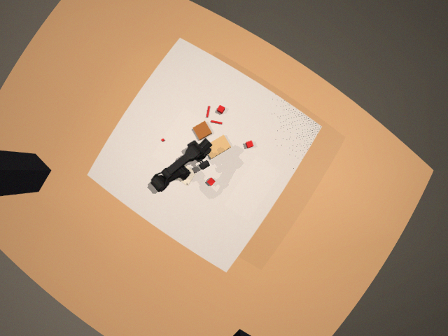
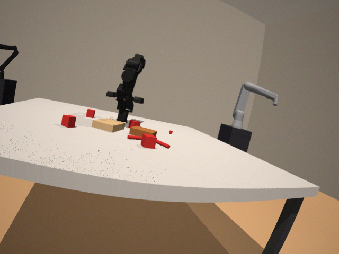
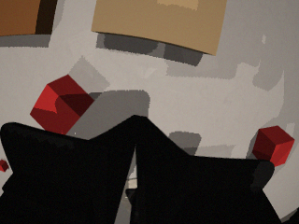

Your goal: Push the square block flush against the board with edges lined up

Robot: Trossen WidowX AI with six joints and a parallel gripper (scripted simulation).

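Two flat pieces, the orange-brown block (image 1: 201,130) (image 2: 142,130) (image 3: 18,16) and the tan board (image 1: 220,145) (image 2: 108,125) (image 3: 159,23), lie apart on the counter (image 1: 144,119) (image 2: 191,164) (image 3: 210,103); the tool (image 2: 122,120) (image 3: 138,122) is closed, holding nothing.

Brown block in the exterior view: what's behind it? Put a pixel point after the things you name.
Behind the brown block (image 1: 201,130) (image 2: 141,131) (image 3: 18,16), the upper part of a red cube (image 2: 134,123) (image 3: 60,109) shows. The block covers its lower part there.

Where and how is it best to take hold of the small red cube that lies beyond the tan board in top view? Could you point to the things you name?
Probably by two opposite upright faces of the red cube (image 1: 249,144) (image 2: 68,120), from above: it rests flat, its sides are straight and parallel, and no neighbour touches it.
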